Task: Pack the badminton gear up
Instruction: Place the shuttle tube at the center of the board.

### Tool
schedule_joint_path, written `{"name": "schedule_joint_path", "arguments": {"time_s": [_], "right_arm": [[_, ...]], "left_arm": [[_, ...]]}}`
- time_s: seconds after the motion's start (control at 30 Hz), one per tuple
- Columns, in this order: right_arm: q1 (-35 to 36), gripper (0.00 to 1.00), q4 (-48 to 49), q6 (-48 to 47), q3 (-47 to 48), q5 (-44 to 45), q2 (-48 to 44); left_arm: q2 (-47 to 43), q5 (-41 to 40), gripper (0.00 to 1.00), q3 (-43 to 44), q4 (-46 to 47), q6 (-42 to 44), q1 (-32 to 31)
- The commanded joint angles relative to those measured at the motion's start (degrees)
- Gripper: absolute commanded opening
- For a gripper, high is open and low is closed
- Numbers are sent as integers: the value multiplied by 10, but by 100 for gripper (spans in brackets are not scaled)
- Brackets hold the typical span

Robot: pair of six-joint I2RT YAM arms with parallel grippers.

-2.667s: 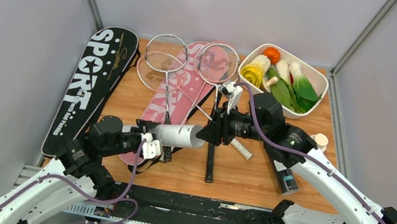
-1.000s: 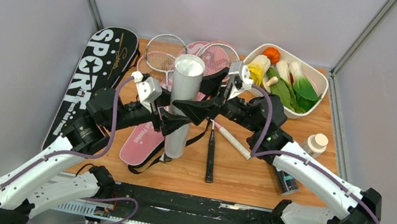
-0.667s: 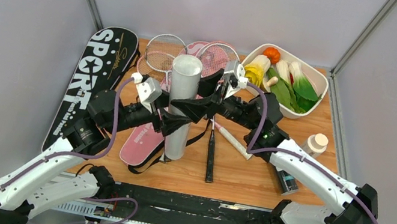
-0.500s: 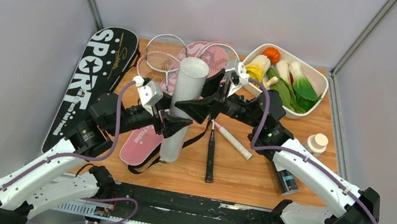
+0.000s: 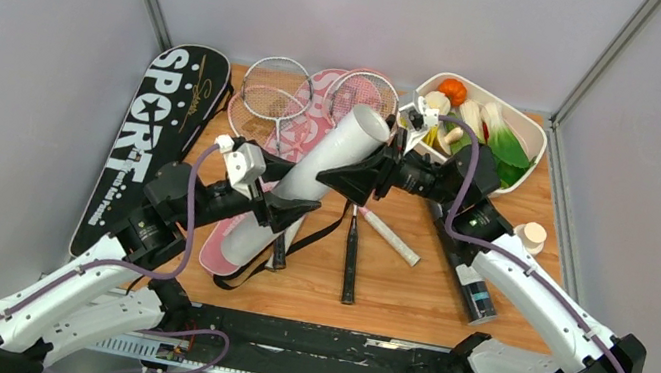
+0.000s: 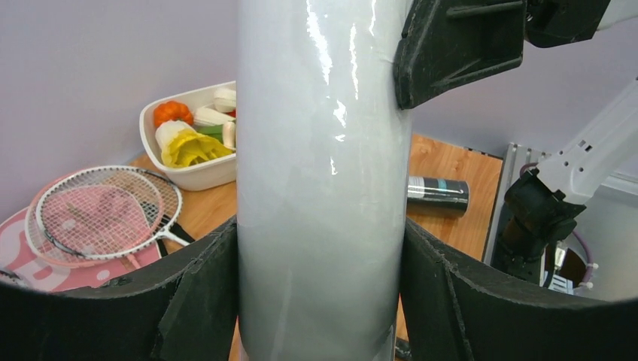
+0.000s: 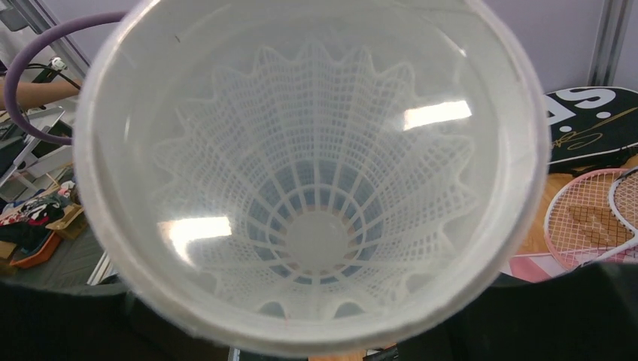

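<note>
While rackets (image 5: 280,102) lie behind, bowl (image 5: 529,129) stands right.

Overhead rear view, wrist close-ups sharing tube (image 5: 312,183)

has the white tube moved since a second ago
Yes. The white tube has tipped from upright, its top now leaning toward the white bowl.

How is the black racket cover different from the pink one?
The black cover is black with big white SPORT letters; the pink cover is pink. The black cover lies bare at the table's left edge; the pink cover has rackets lying on it. Both are racket-shaped and lie flat.
</note>
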Motion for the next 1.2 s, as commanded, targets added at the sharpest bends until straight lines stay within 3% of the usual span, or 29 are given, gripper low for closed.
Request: {"name": "schedule_joint_path", "arguments": {"time_s": [0.0,0.2,0.37,0.77,0.87,1.0,1.17], "right_arm": [[-65,16,175,9,23,80,-44],[-78,14,219,62,26,85,-32],[-98,14,174,42,53,91,-34],[-214,14,147,63,125,70,-60],[-215,14,73,21,160,74,-56],[-215,15,-69,-88,178,124,-68],[-215,15,-322,-200,232,270,-69]], "left_arm": [[-16,28,74,2,-91,-42,4],[14,48,74,17,-119,-84,4],[30,66,74,30,-149,-93,4],[3,73,76,-4,-196,-64,4],[-3,51,76,5,-218,-46,4],[-27,-41,76,18,-246,-3,4],[-82,-194,76,-10,-214,40,5]]}}
